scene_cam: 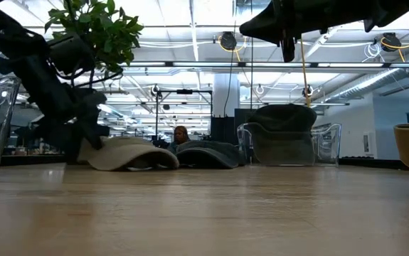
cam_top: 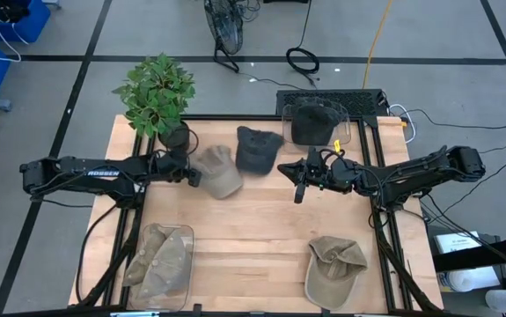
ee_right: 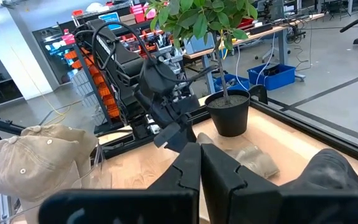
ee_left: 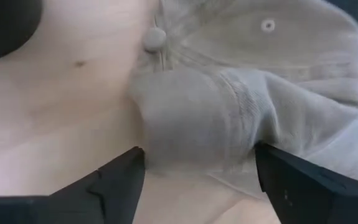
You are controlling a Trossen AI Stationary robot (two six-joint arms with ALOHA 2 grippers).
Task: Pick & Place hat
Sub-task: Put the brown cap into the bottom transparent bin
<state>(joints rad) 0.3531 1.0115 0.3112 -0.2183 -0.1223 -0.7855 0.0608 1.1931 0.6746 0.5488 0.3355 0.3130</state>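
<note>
So the setup is a light wooden table sitting on a grey floor marked with dark tape lines, and the low view looks into a big workshop with ceiling lights. There's a potted plant at the far left corner, and clear bins with hats in them at the near left and far right. A tan hat lies at the far left, just beside a dark hat, and another tan hat sits near right. The left gripper is down at the first tan hat with its fingers spread wide on either side of the crown, not squeezing it. The right gripper is fully closed on nothing, hanging above the table's middle.
</note>
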